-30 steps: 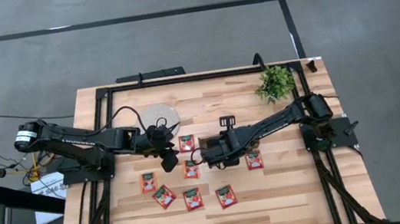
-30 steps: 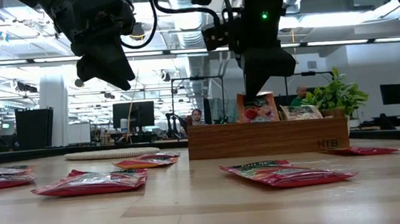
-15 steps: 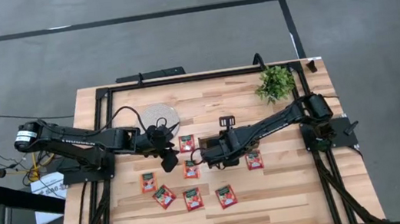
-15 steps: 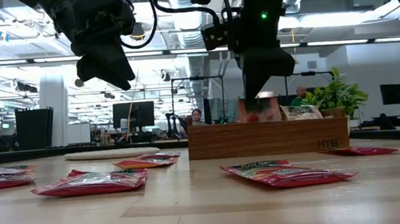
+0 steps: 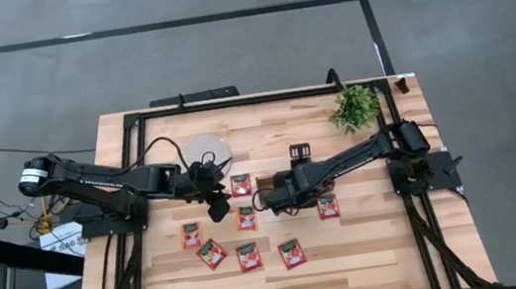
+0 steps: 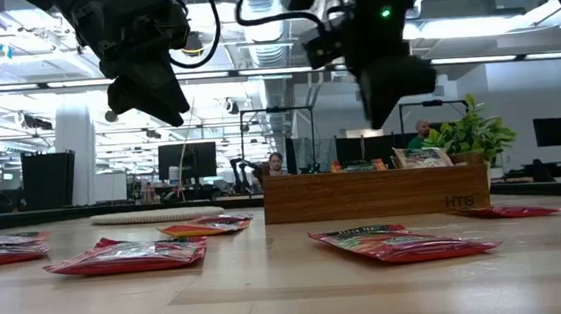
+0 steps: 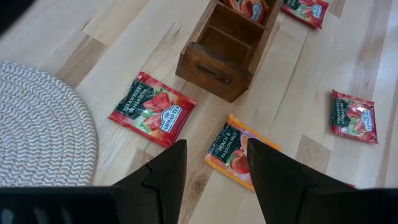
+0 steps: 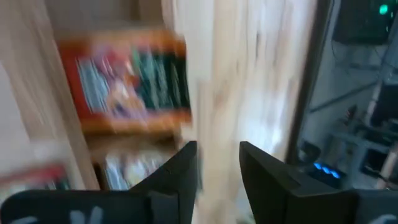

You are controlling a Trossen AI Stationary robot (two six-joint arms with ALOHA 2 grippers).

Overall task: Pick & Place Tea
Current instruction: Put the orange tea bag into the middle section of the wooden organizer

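A: Nearest first?
B: Low view: flat, crinkly red foil sachets on the pale wood-plank table [image 6: 272,298], one up front [image 6: 404,242], another to its side [image 6: 126,254]. Behind them the brown wooden tray [image 6: 374,194], boxy, with more sachets poking above its rim.
A: Grippers?
B: Right gripper [image 6: 388,90] hangs above the tray, fingers a narrow gap apart, nothing between them. Its wrist view is smeared; a red-orange sachet [image 8: 124,84] probably lies in a tray compartment. Left gripper [image 7: 211,171] hovers over the table beside the tray, fingers spread, empty.
A: Rest of the tea?
B: Left wrist view: a red sachet [image 7: 153,109] and an orange one [image 7: 236,152] lie flat just by the tray's end; the woven round white mat [image 7: 40,124] is near them. High view: four more in a loose row along the near edge [image 5: 242,251], one beside the right arm [image 5: 327,206].
A: Farther back?
B: Green potted plant [image 5: 354,106] at the far corner, black frame rails, grey floor. Open office beyond, ceiling lights, monitors.
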